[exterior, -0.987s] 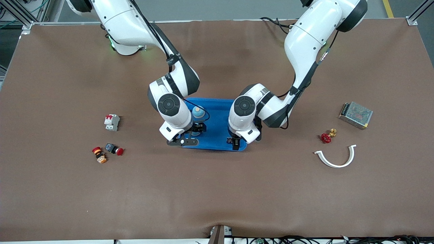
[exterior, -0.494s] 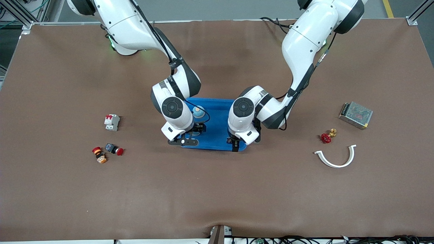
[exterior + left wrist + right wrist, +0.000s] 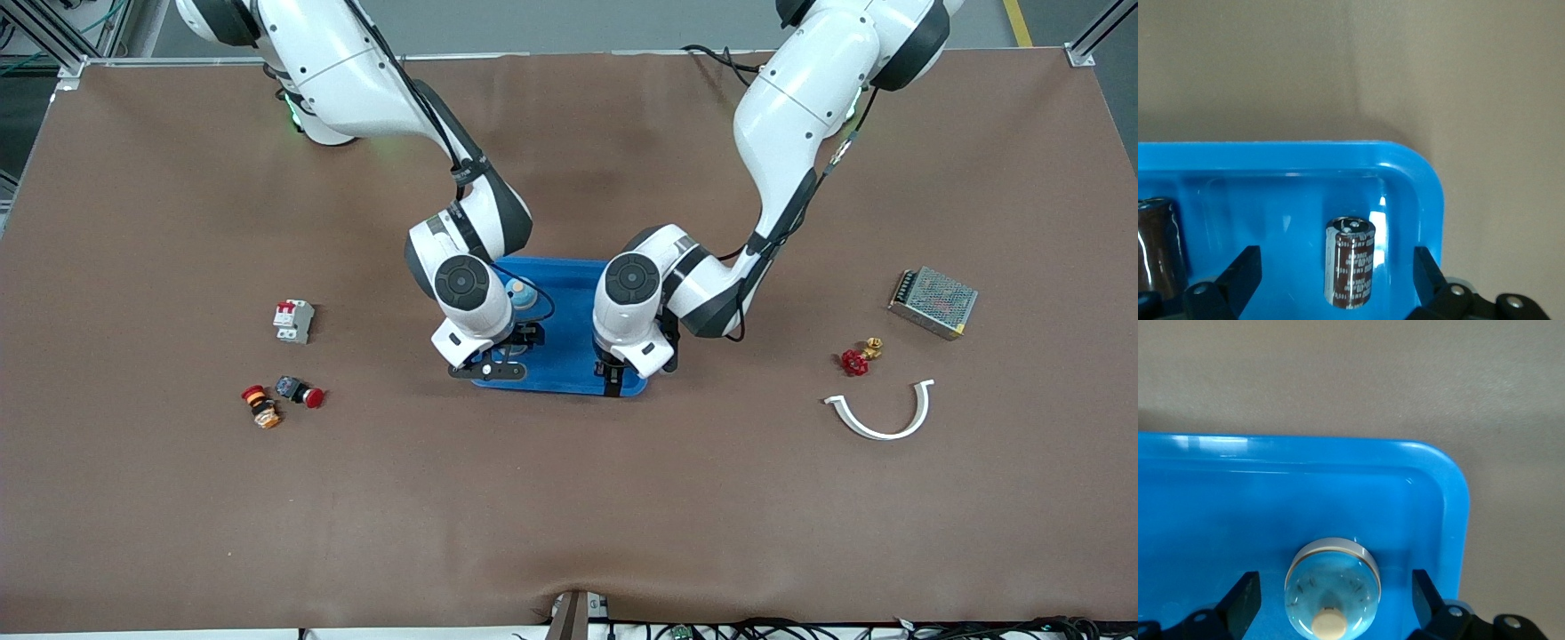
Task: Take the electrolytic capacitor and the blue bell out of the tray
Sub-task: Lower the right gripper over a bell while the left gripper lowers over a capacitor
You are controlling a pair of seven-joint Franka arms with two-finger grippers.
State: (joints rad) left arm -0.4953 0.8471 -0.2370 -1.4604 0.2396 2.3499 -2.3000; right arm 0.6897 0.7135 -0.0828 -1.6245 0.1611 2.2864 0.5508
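Note:
A blue tray lies mid-table. My right gripper is open over the tray's corner toward the right arm's end. In the right wrist view its fingers stand wide on either side of a chrome bell with a cream button, apart from it. My left gripper is open over the corner toward the left arm's end. Its fingers flank a brown capacitor lying on its side without touching it. A second capacitor and a second domed bell are also in the tray.
A circuit breaker and red push buttons lie toward the right arm's end. A red valve, a white curved piece and a metal power supply lie toward the left arm's end.
Both wrists have shifted slightly toward each other over the tray. The bell and the capacitor have not moved, and both grippers stay open.

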